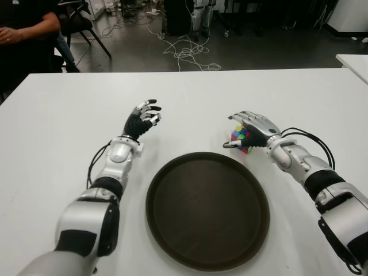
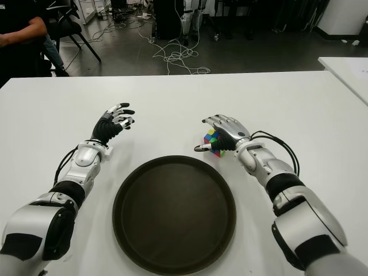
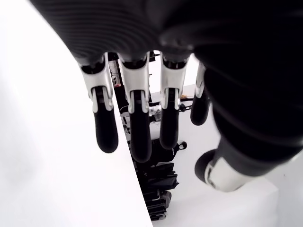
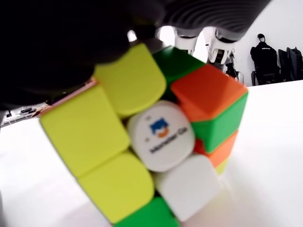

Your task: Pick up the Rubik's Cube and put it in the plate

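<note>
The Rubik's Cube (image 1: 241,140) stands on the white table (image 1: 63,109), just beyond the far right rim of the round dark plate (image 1: 207,210). My right hand (image 1: 252,123) is arched over the top of the cube, palm against it, fingers reaching past its far side and thumb stretched out low toward the plate side. In the right wrist view the cube (image 4: 156,142) fills the frame under the palm, still resting on the table. My left hand (image 1: 145,115) hangs to the left of the plate with its fingers (image 3: 137,127) relaxed and holding nothing.
A person's arm (image 1: 26,29) shows at the far left behind the table. Cables (image 1: 187,54) lie on the floor beyond the far edge. Another white table's corner (image 1: 353,60) is at the right.
</note>
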### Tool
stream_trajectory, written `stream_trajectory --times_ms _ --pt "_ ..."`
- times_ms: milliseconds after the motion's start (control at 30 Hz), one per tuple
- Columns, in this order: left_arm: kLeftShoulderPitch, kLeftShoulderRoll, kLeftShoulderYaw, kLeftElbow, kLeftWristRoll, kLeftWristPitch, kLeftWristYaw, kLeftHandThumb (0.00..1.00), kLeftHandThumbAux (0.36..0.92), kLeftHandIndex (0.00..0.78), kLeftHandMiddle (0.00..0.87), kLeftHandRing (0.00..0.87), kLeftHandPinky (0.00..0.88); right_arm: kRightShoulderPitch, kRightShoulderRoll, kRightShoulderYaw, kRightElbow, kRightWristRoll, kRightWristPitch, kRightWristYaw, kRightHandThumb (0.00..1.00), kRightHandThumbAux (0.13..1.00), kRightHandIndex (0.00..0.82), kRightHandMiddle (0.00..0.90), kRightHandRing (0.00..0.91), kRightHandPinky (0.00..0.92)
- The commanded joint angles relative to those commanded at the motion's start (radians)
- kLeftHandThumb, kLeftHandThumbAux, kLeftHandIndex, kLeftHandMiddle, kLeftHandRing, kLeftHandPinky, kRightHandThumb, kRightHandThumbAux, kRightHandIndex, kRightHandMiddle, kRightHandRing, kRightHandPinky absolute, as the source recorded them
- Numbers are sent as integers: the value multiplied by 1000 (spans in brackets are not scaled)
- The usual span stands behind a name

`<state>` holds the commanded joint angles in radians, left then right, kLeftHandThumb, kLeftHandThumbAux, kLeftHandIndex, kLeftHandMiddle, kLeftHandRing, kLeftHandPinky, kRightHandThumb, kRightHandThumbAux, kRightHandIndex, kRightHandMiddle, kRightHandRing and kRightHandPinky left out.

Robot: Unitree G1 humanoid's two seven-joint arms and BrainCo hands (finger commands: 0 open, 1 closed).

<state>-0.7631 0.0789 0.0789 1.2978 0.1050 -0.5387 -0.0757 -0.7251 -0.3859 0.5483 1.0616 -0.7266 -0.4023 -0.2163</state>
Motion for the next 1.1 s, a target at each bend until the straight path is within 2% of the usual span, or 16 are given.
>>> stream_trajectory --times_ms 667,1100 --pt "-4 2 -2 3 0 14 4 301 725 189 288 327 357 76 -46 -3 -137 -5 49 54 0 317 0 0 0 0" --pt "-3 0 1 0 -3 3 -3 320 729 201 292 331 369 102 -53 -8 -160 -8 61 12 0 362 0 0 0 0"
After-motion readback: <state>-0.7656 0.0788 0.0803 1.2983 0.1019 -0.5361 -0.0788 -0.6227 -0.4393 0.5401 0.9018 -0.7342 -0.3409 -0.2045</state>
